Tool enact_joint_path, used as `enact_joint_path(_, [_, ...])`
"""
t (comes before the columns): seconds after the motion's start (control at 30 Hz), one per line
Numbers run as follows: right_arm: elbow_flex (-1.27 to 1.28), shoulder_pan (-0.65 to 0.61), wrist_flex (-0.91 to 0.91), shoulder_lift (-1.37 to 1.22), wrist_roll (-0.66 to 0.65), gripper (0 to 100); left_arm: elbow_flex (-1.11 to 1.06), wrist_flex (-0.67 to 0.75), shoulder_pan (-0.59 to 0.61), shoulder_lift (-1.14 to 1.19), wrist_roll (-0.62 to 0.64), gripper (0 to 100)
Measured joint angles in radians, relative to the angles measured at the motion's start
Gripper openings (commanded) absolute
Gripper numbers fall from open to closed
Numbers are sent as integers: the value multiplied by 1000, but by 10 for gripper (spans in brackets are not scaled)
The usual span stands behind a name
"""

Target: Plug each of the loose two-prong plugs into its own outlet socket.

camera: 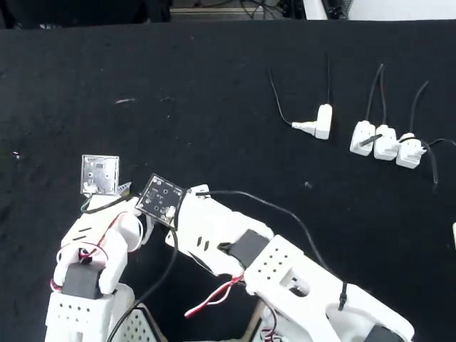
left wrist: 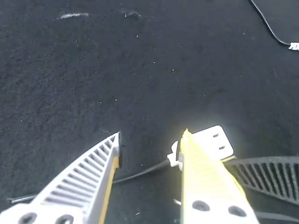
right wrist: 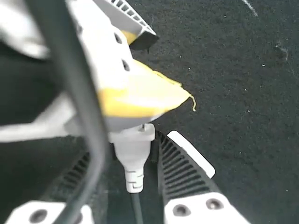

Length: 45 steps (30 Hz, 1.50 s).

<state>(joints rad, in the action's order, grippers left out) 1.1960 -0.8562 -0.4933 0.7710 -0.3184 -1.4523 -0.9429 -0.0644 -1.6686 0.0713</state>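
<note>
- Black cloth table (camera: 214,85) under me, specked with lint, one pale fleck (camera: 125,100) out on the far left.
- Past the table's far edge there's a tangle of dark cords (camera: 260,8) on the floor.
- Far right of the table: a plug (camera: 322,121) sits joined to a socket with their two cords trailing away. Just beside it sits a white row (camera: 385,142) of three corded pieces, side by side; I can't tell how they're joined.
- Both my arms crowd the near left of the table, wrists nearly touching.
- My left gripper (left wrist: 151,134) is half open, holding nothing. Only a thin black cable (left wrist: 140,173) crosses the cloth between its fingers.
- The socket (left wrist: 216,142) lies flat on the cloth, right behind my yellow-taped finger (left wrist: 201,172), slots facing up.
- My right gripper (right wrist: 131,144) is clamped on the plug (right wrist: 133,163), cord running back between the ribbed fingers.
- In the way: that yellow finger sits right across the plug's nose, hiding the prongs.
- A thick dark wire (right wrist: 70,93) hangs close across my right wrist camera.
</note>
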Motion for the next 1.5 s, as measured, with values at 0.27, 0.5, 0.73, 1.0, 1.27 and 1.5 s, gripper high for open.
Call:
enact_joint_path(0.27, [0,0,-2,0,63,10,-8,8,-2,0,0,213])
enact_joint_path(0.5, [2,-5,-74,133,63,10,-8,14,84,0,2,213])
enact_joint_path(0.73, [2,0,-98,212,63,10,-8,14,103,-2,2,213])
enact_joint_path(1.0, [25,0,-98,215,66,10,-9,14,100,-2,2,213])
enact_joint_path(1.27, [49,0,-123,218,199,11,-9,12,98,6,2,213])
enact_joint_path(1.5, [49,0,-126,218,241,11,-11,12,98,6,2,213])
